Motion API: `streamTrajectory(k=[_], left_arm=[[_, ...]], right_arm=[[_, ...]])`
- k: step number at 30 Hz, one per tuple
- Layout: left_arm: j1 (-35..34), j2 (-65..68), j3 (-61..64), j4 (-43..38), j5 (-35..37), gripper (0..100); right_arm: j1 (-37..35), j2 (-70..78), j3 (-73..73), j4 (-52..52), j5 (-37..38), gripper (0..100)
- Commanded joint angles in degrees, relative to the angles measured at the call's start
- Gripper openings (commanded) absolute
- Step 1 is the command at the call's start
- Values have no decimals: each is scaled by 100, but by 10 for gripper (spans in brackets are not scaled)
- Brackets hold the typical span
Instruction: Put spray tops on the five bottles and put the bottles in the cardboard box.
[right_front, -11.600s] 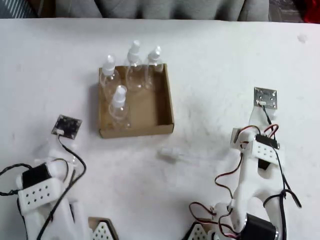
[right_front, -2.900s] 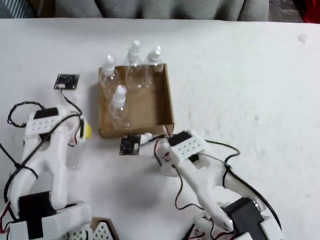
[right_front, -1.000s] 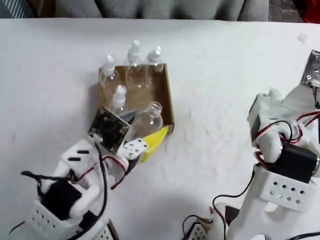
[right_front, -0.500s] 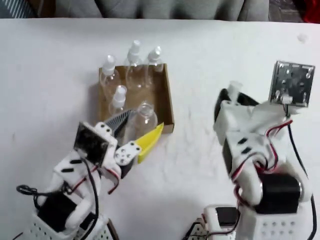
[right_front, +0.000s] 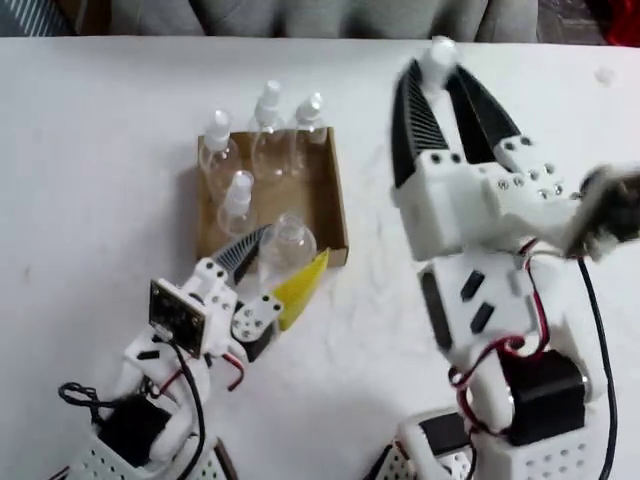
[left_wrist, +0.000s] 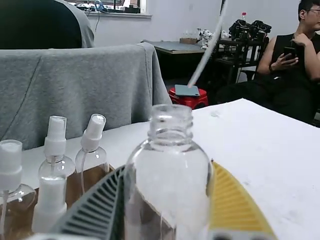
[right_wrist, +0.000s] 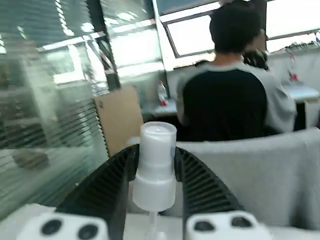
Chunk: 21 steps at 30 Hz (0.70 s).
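Observation:
An uncapped clear bottle stands upright at the front right corner of the cardboard box. My left gripper is shut on it, one dark finger and one yellow finger on either side. In the left wrist view the open neck of this bottle rises between the fingers of the left gripper. My right gripper is raised high over the table, right of the box, shut on a white spray top. In the right wrist view the spray top sits in the right gripper.
Several bottles with spray tops stand in the box, three along its far wall and one in the middle. They also show in the left wrist view. A grey cloth hangs at the table's far edge.
My right arm has swung up and toward the far side with the spray top, its fingers now pointing away. My left gripper has kept its hold on the bottle and drawn back slightly.

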<state>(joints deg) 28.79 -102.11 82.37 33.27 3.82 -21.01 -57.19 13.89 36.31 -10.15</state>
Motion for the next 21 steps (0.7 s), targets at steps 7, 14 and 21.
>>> streamTrajectory(k=[7, 14, 21], left_arm=[[-48, -242, 273, -229, 9, 23], [-57, -242, 791, -976, 9, 23], [-119, -242, 923, -1213, 9, 23]], right_arm=[[-1349, -22, -299, -541, 756, 15], [-1393, -13, -809, 382, 765, 15], [-1393, -22, -782, 787, 721, 15]])
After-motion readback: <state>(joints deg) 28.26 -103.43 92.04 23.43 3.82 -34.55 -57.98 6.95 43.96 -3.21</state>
